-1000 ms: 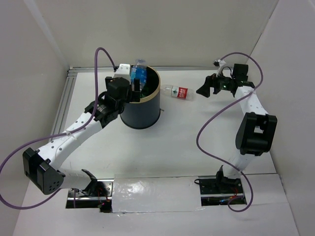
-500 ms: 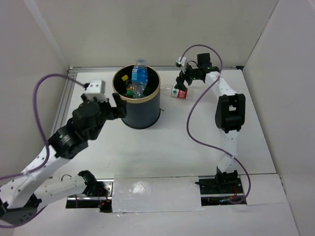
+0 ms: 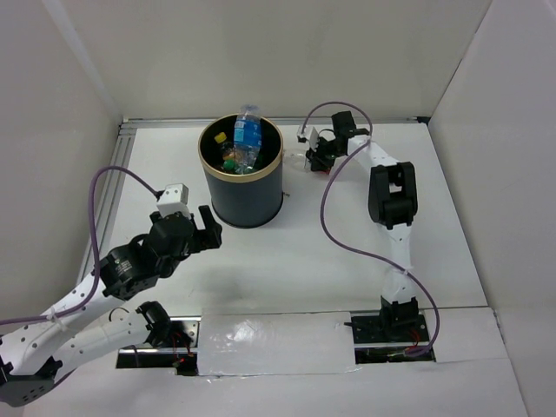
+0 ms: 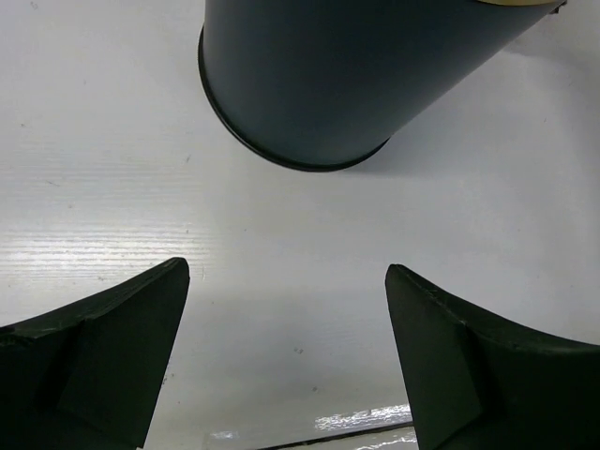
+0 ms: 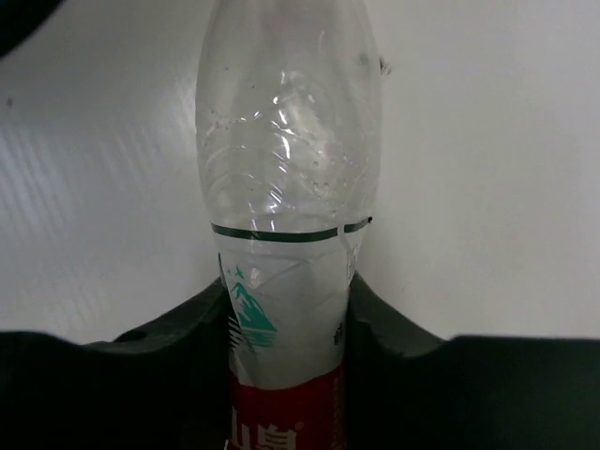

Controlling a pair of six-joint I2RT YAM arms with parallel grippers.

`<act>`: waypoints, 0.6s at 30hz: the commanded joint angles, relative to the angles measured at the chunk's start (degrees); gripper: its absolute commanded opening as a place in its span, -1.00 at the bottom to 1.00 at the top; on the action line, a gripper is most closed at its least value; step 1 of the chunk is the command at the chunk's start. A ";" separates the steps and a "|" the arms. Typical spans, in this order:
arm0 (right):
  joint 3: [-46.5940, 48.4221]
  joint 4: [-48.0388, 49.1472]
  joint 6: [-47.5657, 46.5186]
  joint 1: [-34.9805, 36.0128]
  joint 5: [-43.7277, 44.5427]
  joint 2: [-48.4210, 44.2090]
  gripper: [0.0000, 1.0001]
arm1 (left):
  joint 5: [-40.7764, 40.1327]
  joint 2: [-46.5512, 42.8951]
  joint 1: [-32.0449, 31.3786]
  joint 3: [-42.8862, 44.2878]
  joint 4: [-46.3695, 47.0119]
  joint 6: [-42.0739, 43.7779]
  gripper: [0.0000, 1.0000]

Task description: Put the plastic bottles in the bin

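The dark bin (image 3: 248, 195) with its tan rim stands at the table's back middle and holds several bottles, among them a blue-labelled clear one (image 3: 247, 135) poking above the rim. Just right of the bin a clear bottle with a red-and-white label (image 5: 286, 187) lies on the table, and my right gripper (image 3: 318, 156) is shut on its labelled middle (image 5: 281, 375), both fingers pressed against it. My left gripper (image 3: 201, 228) hangs in front of the bin, open and empty, its fingers (image 4: 103, 347) wide apart with the bin's base (image 4: 309, 103) ahead of it.
White walls close in the table at the back and both sides. A metal rail (image 3: 117, 182) runs along the left edge. Purple cables loop from both arms (image 3: 334, 221). The right arm's elbow (image 3: 391, 195) stands right of the bin.
My right gripper came left onto the red-and-white bottle and shut on it. My left arm pulled back from the bin's rim toward the near edge, staying open.
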 commanded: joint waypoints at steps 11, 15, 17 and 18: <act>-4.64 8.57 12.83 0.32 -8.85 -33.66 -0.88 | -0.08 -1.04 -1.98 -6.74 4.71 -6.85 0.97; 0.69 10.17 14.16 6.90 -9.18 -32.71 -0.80 | -1.31 -2.62 -2.50 -7.26 5.24 -6.86 0.97; 4.40 7.45 15.12 8.76 -11.03 -29.20 -0.77 | -1.31 -3.76 -3.12 -7.97 5.24 -7.38 0.97; 7.63 7.44 17.56 9.72 -13.56 -27.97 -0.75 | -1.31 -4.29 -3.12 -8.49 5.24 -7.38 0.97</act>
